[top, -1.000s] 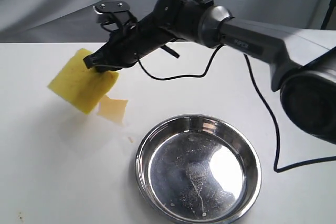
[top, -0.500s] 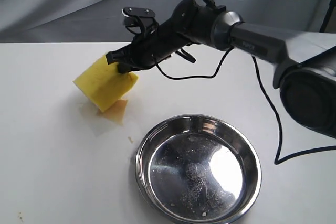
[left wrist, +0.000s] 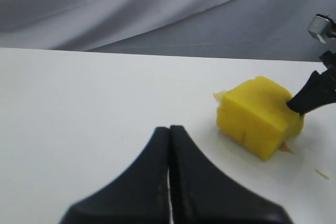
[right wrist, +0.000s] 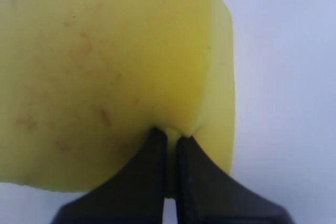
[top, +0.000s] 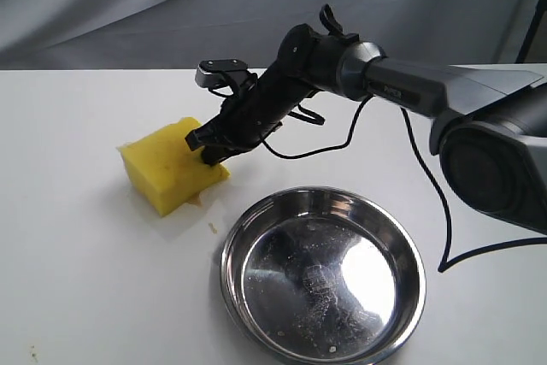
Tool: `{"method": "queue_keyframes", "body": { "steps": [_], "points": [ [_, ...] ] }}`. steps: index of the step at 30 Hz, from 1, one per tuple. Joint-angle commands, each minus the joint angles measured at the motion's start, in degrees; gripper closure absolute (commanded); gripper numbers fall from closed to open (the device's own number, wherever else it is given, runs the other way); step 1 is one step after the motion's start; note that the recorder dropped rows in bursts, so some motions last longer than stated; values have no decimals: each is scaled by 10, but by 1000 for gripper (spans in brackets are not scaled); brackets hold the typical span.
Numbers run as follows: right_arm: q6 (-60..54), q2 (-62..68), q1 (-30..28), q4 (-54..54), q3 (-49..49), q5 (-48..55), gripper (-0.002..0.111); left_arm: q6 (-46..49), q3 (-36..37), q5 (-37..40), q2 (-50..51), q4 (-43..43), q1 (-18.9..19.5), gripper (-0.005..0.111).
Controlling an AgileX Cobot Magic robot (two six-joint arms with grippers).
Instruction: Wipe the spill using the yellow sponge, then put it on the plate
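White tabletop (top: 68, 279): left of its middle, the right gripper (top: 208, 151) pinches the sponge (top: 162, 168) and holds it flat over the spill (left wrist: 286, 149), likely to soak it. The plate (top: 232, 250) sits near the front edge. The left gripper (left wrist: 169, 140) is clenched and empty.

The white counter (top: 77, 279) carries the sponge (top: 167, 173), which sits flat on it towards the left. The plate (top: 231, 275) stands near the sponge, to its right and nearer the front, not touching it. A thin amber trace of the spill (top: 198, 200) shows at the sponge's edge facing the plate. An orange speck (top: 211, 227) lies between the two. A black cable (top: 442, 267) loops down to the counter right of the plate.
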Motion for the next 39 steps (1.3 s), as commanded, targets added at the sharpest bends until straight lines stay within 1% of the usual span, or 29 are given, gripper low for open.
{"method": "queue_keyframes", "body": {
  "steps": [1, 8, 12, 24, 29, 34, 39],
  "points": [
    [-21, 0, -1, -20, 3, 62, 108, -3, 3, -5, -1, -6, -3, 107],
    [-22, 0, -1, -20, 3, 81, 108, -3, 3, -5, -1, -6, -3, 107],
    [-50, 0, -1, -19, 3, 99, 108, -3, 3, -5, -1, -6, -3, 107],
    [-51, 0, -1, -19, 3, 146, 108, -3, 3, -5, -1, -6, -3, 107],
    [-51, 0, -1, -54, 3, 163, 108, -3, 3, -5, -1, -6, -3, 107],
    [-51, 0, -1, -114, 3, 178, 108, -3, 3, -5, -1, -6, -3, 107],
    [-51, -1, -1, -126, 3, 178, 108, -3, 3, -5, -1, -6, -3, 107]
  ]
}}
